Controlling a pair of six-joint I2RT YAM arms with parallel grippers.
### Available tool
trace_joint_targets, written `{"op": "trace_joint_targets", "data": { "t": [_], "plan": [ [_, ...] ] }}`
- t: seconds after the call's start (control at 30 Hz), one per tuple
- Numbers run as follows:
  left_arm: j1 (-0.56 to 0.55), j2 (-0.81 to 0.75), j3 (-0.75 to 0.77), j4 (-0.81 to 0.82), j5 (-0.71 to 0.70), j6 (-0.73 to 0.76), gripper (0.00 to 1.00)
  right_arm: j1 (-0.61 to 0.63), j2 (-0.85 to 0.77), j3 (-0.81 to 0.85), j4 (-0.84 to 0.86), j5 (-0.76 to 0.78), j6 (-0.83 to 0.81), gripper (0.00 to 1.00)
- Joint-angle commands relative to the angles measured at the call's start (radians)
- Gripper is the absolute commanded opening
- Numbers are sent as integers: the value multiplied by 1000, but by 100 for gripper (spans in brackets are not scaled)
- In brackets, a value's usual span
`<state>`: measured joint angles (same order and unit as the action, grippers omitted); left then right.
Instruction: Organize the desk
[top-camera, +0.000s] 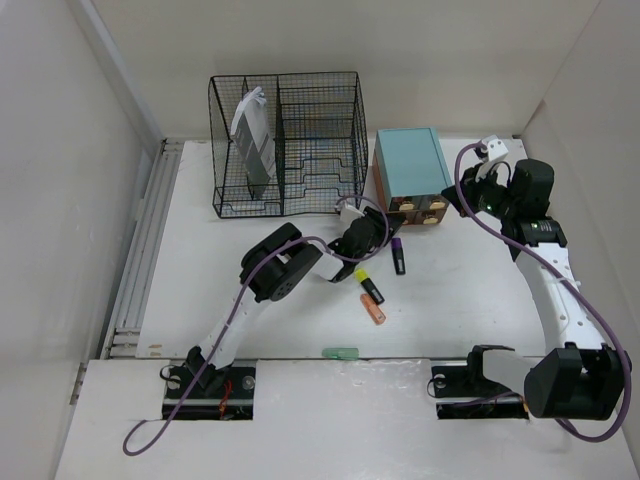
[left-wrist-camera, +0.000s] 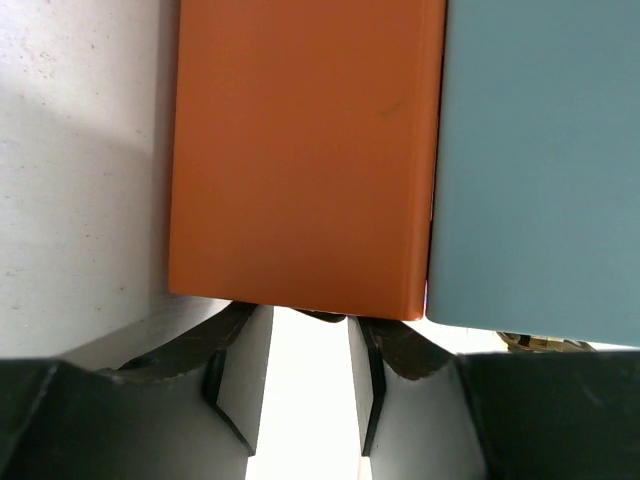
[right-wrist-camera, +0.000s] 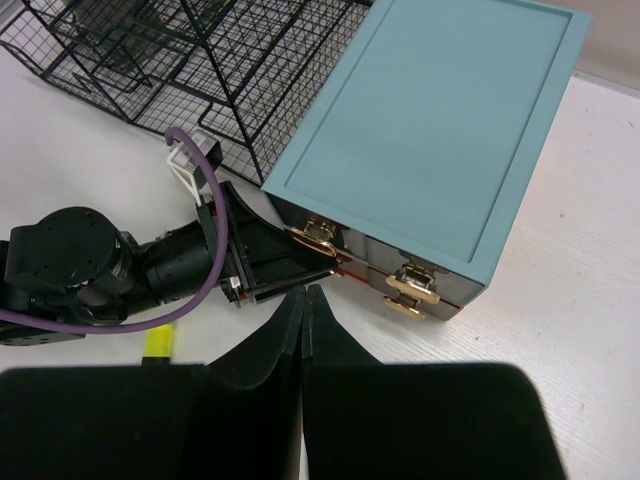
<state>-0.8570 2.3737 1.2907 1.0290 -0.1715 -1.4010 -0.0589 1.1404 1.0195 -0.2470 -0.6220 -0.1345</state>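
The white desk (top-camera: 470, 300) holds a teal-topped drawer box (top-camera: 410, 160) with orange sides and gold handles (right-wrist-camera: 410, 275). My left gripper (top-camera: 383, 222) is open at the box's front left corner. In the left wrist view its tips (left-wrist-camera: 310, 315) stand just short of the box's orange face (left-wrist-camera: 300, 150), with a small dark part between them. Its black fingers (right-wrist-camera: 280, 280) also show in the right wrist view. My right gripper (right-wrist-camera: 304, 292) is shut and empty, hovering above the desk in front of the box (right-wrist-camera: 430, 130), at its right side in the top view (top-camera: 468, 195).
A black wire rack (top-camera: 290, 140) holding a grey-white pouch (top-camera: 255, 140) stands at the back left. A purple-capped marker (top-camera: 398, 255), a yellow-capped marker (top-camera: 366, 283) and an orange marker (top-camera: 373, 311) lie mid-desk. A small green item (top-camera: 340, 352) lies at the near edge. White walls surround the desk.
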Motion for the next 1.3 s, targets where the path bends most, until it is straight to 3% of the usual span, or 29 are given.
{"op": "trace_joint_targets", "data": {
  "t": [0.0,0.2,1.27],
  "plan": [
    [1,-27,19,25,-45,-6,29,-5,-10,22,18,-22,-4,0],
    [1,-27,19,25,-54,-15,25,-5,-10,22,18,-22,-4,0],
    [-166,-111,-214,171,-54,-56,25,-5,-28,22,18,-31,-13,0]
  ]
}}
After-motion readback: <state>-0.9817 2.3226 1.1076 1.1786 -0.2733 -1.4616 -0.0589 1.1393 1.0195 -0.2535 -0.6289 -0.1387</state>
